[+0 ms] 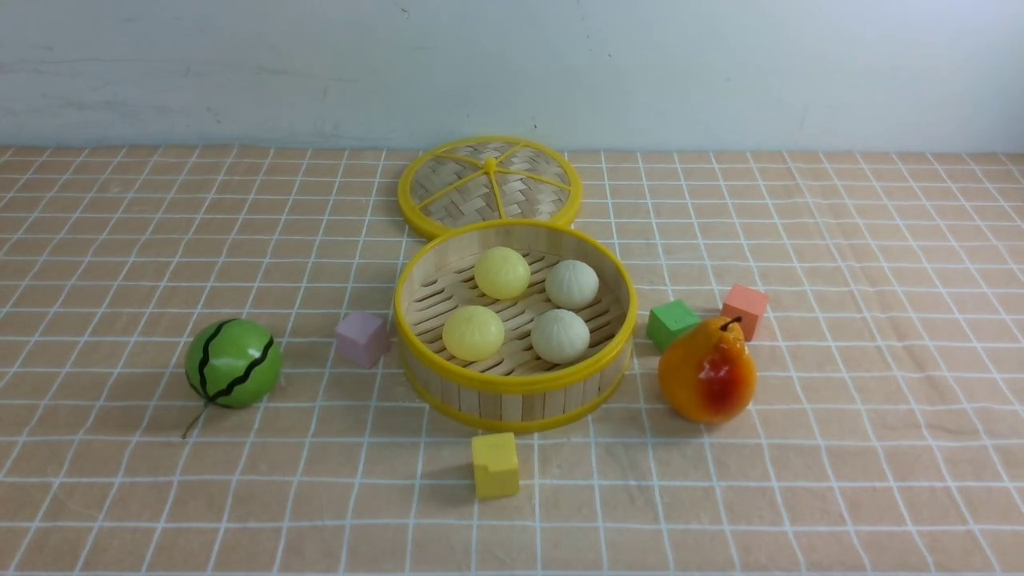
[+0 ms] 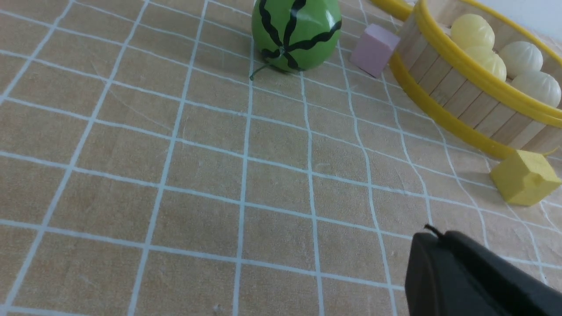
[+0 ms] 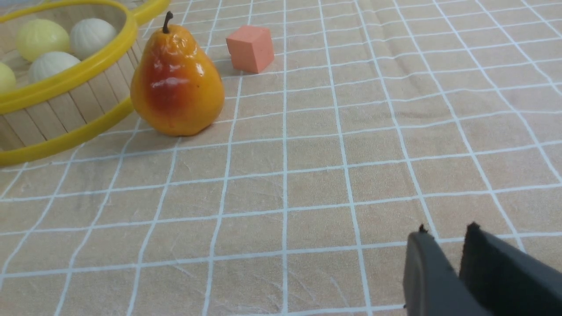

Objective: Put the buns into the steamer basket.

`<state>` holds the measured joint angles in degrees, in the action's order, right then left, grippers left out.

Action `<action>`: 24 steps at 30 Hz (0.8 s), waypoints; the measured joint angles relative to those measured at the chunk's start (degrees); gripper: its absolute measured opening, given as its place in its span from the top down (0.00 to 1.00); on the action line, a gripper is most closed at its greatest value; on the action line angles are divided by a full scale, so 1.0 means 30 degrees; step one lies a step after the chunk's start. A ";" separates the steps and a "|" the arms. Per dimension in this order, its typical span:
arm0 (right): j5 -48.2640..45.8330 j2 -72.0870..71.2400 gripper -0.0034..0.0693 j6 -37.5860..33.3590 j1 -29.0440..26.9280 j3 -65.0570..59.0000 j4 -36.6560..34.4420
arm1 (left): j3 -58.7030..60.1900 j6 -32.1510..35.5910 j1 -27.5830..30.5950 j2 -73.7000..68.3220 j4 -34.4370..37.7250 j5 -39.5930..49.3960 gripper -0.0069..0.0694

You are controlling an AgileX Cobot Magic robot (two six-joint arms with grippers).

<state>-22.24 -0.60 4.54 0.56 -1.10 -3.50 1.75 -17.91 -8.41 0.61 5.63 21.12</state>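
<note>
The steamer basket (image 1: 512,384) stands mid-table. In it lie two pale yellow buns (image 1: 502,273) (image 1: 473,333) and two off-white buns (image 1: 571,283) (image 1: 560,336). Neither arm shows in the front view. My left gripper (image 2: 439,237) is shut with nothing in it, low over bare cloth; the basket (image 2: 456,94) with buns (image 2: 520,58) lies well away from it. My right gripper (image 3: 445,235) stands open by a narrow gap with nothing between its fingers, over bare cloth, far from the basket (image 3: 66,112).
A flat woven lid (image 1: 490,186) lies behind the basket. A green watermelon ball (image 1: 233,362) sits to the left and an orange pear (image 1: 707,370) to the right. Cubes lie around the basket: pink (image 1: 362,338), yellow (image 1: 495,465), green (image 1: 672,322), salmon (image 1: 744,309).
</note>
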 joint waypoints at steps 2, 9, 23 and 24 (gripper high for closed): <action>0.0000 0.0000 0.78 0.0000 0.0000 0.0000 0.0000 | 0.0000 0.0000 0.0000 0.0000 0.0000 0.0000 0.93; 0.0000 0.0000 0.77 0.0000 0.0000 0.0000 0.0000 | 0.0000 0.0000 0.0000 0.0000 -0.0020 0.0000 0.93; 0.0000 0.0000 0.74 0.0000 0.0000 0.0000 0.0000 | 0.0000 0.0000 0.0000 0.0000 -0.0020 0.0000 0.91; 0.0000 0.0000 0.74 0.0000 0.0000 0.0000 0.0000 | 0.0000 0.0000 0.0000 0.0000 -0.0020 0.0000 0.91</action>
<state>-22.24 -0.60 4.54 0.56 -1.10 -3.50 1.75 -17.91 -8.41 0.61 5.57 21.12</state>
